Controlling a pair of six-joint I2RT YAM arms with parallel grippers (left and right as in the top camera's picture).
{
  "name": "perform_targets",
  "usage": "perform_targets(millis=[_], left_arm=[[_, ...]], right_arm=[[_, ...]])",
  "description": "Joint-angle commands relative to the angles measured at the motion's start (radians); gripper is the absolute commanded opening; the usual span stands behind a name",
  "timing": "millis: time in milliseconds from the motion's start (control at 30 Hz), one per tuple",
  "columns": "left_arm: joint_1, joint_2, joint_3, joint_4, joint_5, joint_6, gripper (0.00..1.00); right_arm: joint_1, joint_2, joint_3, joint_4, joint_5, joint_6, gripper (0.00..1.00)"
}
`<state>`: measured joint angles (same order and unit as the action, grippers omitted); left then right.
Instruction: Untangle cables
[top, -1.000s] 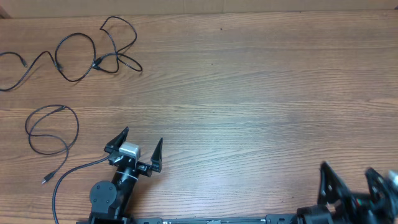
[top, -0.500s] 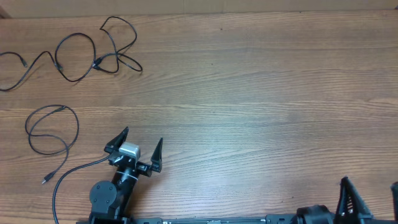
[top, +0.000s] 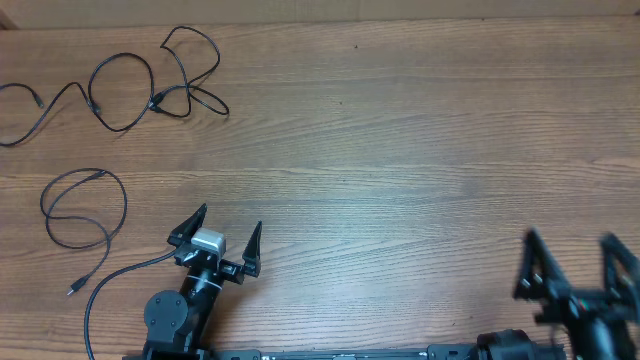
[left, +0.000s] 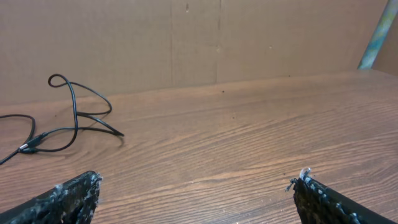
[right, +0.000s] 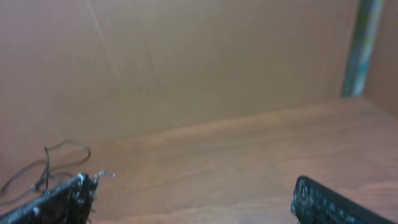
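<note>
Plainly, the left gripper (top: 228, 222) stood with its two fingers spread wide and nothing between them, near the front edge of the wooden table (top: 400, 150) on the left side. Its wrist camera showed only bare wood in the gap between the fingers. A thicker black arm cord (top: 130, 270) curved away from its base toward the table's left edge. The right gripper (top: 572, 265) sat at the front right corner, blurred in the overhead view, its fingers likewise parted and holding nothing.

The cables (top: 155, 101) lay well apart from both grippers. One tangled cluster (top: 188, 90) of thin black cords rested at the far left of the table, its loops crossing one another, with a plug end trailing off toward the left edge. Nearer the left gripper, yet not touching it, a lone loop (top: 97, 175) lay by itself, its tail running down to a small plug (top: 72, 290) close to the arm cord. From the right wrist camera the cluster appeared only as a faint dark squiggle at the far left.
</note>
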<state>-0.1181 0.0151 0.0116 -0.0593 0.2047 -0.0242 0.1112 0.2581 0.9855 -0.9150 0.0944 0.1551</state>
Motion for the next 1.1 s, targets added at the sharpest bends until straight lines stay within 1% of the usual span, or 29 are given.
perform_targets(millis=[0,167,233,367,533,633,900,1067], left_arm=[[0.002,-0.011,-0.007,0.0,-0.005,-0.013,1.0],[0.002,-0.011,-0.007,0.0,-0.005,-0.013,0.99],[0.002,-0.011,-0.007,0.0,-0.005,-0.013,1.0],[0.002,-0.011,-0.007,0.0,-0.005,-0.013,1.0],[0.002,-0.011,-0.007,0.0,-0.005,-0.013,1.0],[0.002,-0.011,-0.007,0.0,-0.005,-0.013,0.99],[0.002,-0.011,-0.007,0.0,-0.005,-0.013,1.0],[0.002,-0.011,-0.007,0.0,-0.005,-0.013,1.0]], right_arm=[[-0.004,-0.002,-0.121,0.087,-0.069,-0.007,1.0],[-0.017,-0.005,-0.319,0.272,-0.129,-0.007,1.0],[-0.046,-0.019,-0.422,0.373,-0.161,-0.007,1.0],[-0.119,-0.09,-0.538,0.467,-0.23,-0.007,1.0],[-0.182,-0.206,-0.633,0.527,-0.238,-0.007,1.0],[-0.19,-0.249,-0.683,0.592,-0.238,-0.007,1.0],[-0.19,-0.255,-0.851,0.829,-0.273,-0.003,1.0],[-0.19,-0.255,-0.894,0.882,-0.28,-0.003,1.0]])
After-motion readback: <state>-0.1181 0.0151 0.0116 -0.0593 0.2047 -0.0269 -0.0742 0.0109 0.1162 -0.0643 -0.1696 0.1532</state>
